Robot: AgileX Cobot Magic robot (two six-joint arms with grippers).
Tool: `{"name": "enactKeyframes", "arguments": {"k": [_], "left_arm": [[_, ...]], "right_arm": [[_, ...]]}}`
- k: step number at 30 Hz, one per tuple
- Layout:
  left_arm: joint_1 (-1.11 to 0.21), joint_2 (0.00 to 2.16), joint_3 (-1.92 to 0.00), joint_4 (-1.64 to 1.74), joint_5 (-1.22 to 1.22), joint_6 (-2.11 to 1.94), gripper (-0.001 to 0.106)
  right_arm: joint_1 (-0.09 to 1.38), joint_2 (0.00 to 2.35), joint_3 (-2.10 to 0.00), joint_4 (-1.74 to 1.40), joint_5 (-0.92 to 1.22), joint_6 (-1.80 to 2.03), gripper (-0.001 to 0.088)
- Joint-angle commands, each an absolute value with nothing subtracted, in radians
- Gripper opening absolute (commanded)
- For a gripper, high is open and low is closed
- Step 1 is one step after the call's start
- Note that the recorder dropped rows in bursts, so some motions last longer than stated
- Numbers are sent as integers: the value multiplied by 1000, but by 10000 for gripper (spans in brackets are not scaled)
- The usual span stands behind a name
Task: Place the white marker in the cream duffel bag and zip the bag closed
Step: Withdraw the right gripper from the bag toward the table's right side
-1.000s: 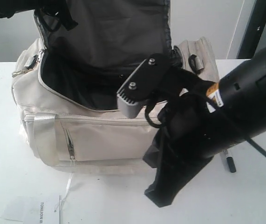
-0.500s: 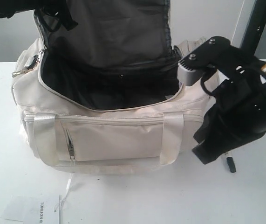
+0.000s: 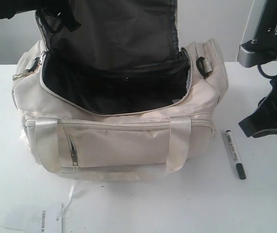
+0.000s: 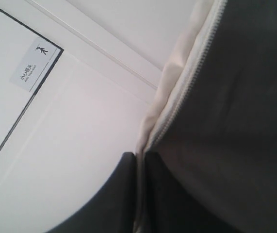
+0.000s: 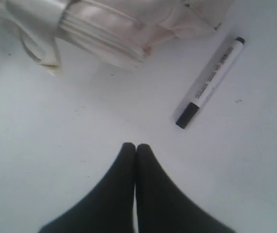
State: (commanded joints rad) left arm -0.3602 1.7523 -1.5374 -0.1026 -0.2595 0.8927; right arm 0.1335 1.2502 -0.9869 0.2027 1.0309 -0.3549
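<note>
Both pairs of jaws are closed. The left gripper (image 4: 139,155) pinches the zip edge of the raised flap (image 3: 123,34) of the cream duffel bag (image 3: 119,141). The right gripper (image 5: 135,147) is empty and points down over the table (image 3: 187,208), its arm off right. The white marker (image 3: 234,154) lies flat just beside the bag's right end.

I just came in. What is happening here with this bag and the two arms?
A two-armed robot is packing the cream duffel bag. The left claw is pinched on the edge of the bag's lid flap and holds it up, so the bag stands open. The white marker lies on the table, to the right of the bag in the exterior view, not yet picked up. The right claw is shut and empty, above the table near the marker.
</note>
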Motion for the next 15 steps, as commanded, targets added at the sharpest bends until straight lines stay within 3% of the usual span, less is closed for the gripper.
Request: {"name": "enactKeyframes", "arguments": {"k": [8, 15], "left_arm": [[-360, 1752, -1537, -103, -259, 893, 131], [-360, 1752, -1537, -103, -259, 893, 131]], "right_arm": [[41, 1371, -987, 228, 961, -304, 28], [41, 1455, -987, 230, 906, -302, 410]]}}
